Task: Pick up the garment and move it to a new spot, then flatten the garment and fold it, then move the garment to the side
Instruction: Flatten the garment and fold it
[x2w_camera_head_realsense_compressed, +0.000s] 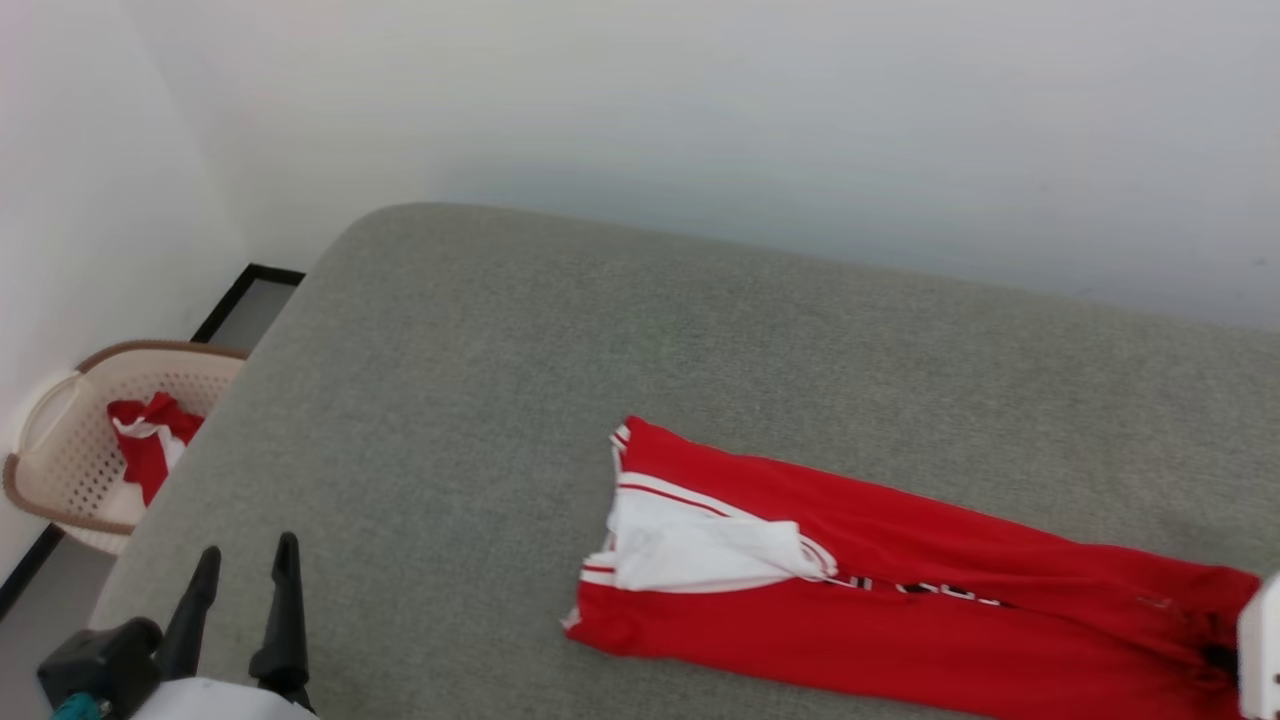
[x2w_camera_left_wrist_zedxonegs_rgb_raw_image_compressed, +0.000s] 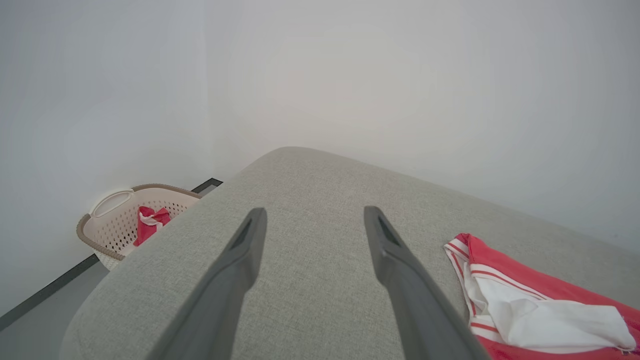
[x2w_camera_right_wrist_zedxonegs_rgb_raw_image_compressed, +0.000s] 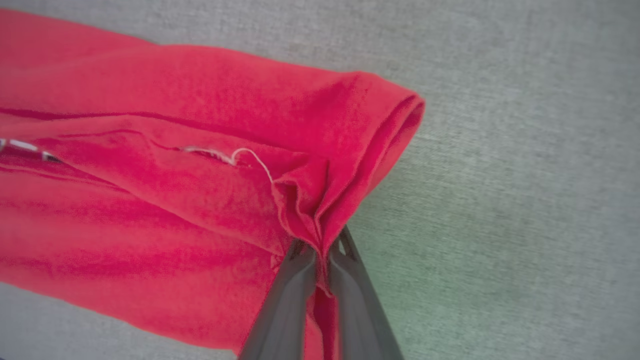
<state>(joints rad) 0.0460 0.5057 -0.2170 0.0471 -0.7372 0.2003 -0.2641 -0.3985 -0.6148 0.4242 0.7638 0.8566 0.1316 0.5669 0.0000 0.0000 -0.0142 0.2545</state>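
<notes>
2 tools, right tool (x2w_camera_right_wrist_zedxonegs_rgb_raw_image_compressed: 322, 245) clamped on garment (x2w_camera_right_wrist_zedxonegs_rgb_raw_image_compressed: 150, 200) edge, left tool (x2w_camera_left_wrist_zedxonegs_rgb_raw_image_compressed: 314, 212) spread wide, empty, over grey cushion (x2w_camera_left_wrist_zedxonegs_rgb_raw_image_compressed: 310, 305)

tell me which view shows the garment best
The head view: the garment lies stretched out, nearly whole. The left wrist view shows its white-sleeved end; the right wrist view, the end pinched in the right claw.

soft even light, faint shadows, slightly blurry.

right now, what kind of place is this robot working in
Likely a home-style laundry corner: a grey upholstered surface, maybe a bed, against white walls, a beige perforated basket with cloth inside, and the red garment lying on it.
</notes>
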